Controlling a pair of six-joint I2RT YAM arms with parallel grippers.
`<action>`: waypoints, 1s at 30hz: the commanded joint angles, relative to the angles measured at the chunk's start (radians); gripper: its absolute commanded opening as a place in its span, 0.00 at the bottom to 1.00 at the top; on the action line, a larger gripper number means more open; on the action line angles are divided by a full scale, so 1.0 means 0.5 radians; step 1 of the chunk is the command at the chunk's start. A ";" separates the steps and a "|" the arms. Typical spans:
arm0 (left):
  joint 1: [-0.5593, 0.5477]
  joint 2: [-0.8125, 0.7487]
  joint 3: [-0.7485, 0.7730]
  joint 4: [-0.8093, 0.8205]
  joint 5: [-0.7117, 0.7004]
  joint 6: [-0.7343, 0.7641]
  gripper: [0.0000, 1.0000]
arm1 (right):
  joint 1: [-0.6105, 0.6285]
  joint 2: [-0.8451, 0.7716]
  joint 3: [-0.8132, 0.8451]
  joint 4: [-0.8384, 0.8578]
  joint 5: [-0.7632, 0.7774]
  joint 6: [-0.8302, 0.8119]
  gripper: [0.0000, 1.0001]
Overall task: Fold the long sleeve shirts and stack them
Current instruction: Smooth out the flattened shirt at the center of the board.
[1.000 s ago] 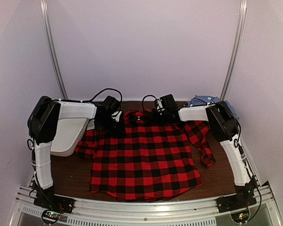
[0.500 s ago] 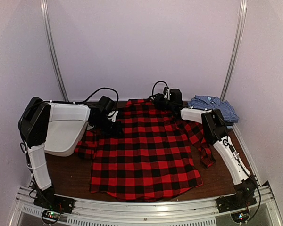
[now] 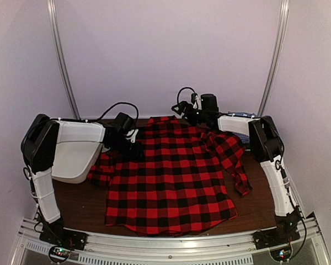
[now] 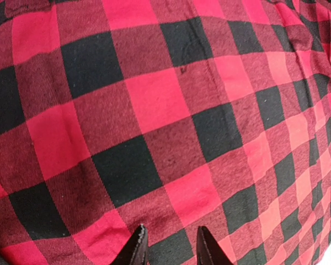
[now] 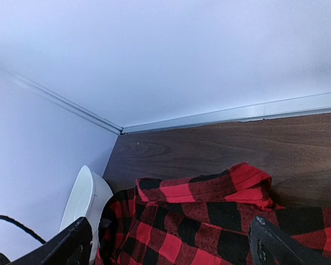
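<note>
The red-and-black plaid shirt (image 3: 171, 176) lies spread flat over the table, collar (image 5: 248, 182) toward the back wall. My left gripper (image 3: 131, 144) is low on its left shoulder. In the left wrist view plaid cloth (image 4: 154, 110) fills the frame, and the left gripper (image 4: 169, 243) has its tips slightly apart over flat cloth, with nothing pinched between them. My right gripper (image 3: 182, 110) hangs above the table just behind the collar, and its jaws (image 5: 170, 221) are wide open and empty. Only a sliver of the blue-and-white check shirt (image 3: 238, 114) shows behind the right arm.
A white plastic tub (image 3: 71, 160) stands at the left edge, partly under the left arm, and shows again (image 5: 85, 204) beside the shirt. The left sleeve (image 3: 102, 168) is bunched against it. The right sleeve (image 3: 234, 165) trails toward the right edge. Walls close the back and sides.
The right gripper opened, let go of the collar and lifted away toward the back. The collar end now lies farther back. The left gripper has stayed where it was.
</note>
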 commanded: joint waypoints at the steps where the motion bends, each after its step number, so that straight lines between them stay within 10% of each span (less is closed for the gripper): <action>1: -0.003 -0.019 0.106 0.112 -0.020 -0.020 0.32 | 0.055 -0.353 -0.273 -0.152 0.100 -0.308 1.00; 30: 0.380 1.572 2.005 0.648 0.062 -0.371 0.41 | 0.450 -1.584 -2.109 -0.346 0.301 -0.493 1.00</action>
